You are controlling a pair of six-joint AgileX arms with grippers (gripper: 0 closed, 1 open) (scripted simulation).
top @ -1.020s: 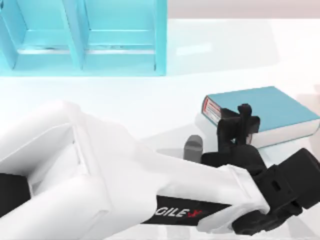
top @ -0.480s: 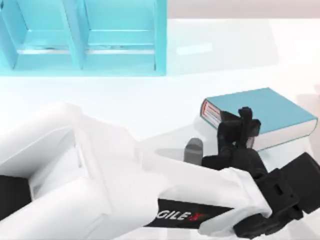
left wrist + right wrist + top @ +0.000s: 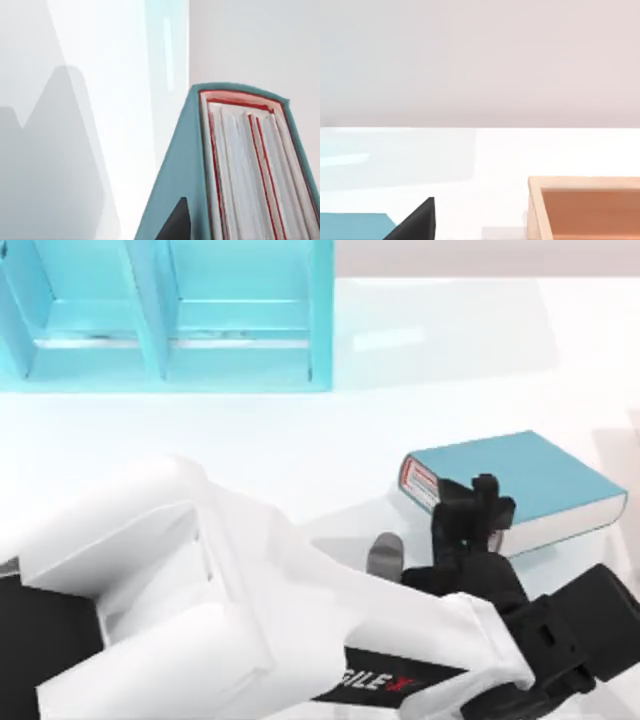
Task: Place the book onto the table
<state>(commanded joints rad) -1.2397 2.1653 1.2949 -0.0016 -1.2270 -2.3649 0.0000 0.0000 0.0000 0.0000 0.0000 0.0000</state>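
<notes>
Two teal things sit on the white bench (image 3: 450, 340). At the far left is the shelf unit (image 3: 165, 315), its open compartments facing me along the back edge. Nearer the front, my left arm (image 3: 250, 610) sweeps in from the left as a broad white mass and narrows to a black wrist toward the right.

At its tip my left fingers (image 3: 484, 490) pinch the book (image 3: 540, 475) at the front edge of its left end, one finger lying over the teal cover. The book lies flat, cover up, on the right half of the bench, well apart from the shelf unit. Its red-and-white page end faces left and its white page edges face the front. It casts a shadow on the glossy surface below. I cannot tell whether its underside touches the bench or hangs just above it.

In my left wrist view the end of the pages stands close up, white with red lines and framed in teal. A dark finger pad (image 3: 176, 225) presses against the cover beside it.

Farther right, my right wrist view looks low across the bench. It catches a corner of the teal cover, a dark wedge (image 3: 420, 220) beside it, and an open wooden box (image 3: 585, 205) with a pale rim standing apart from the book.
</notes>
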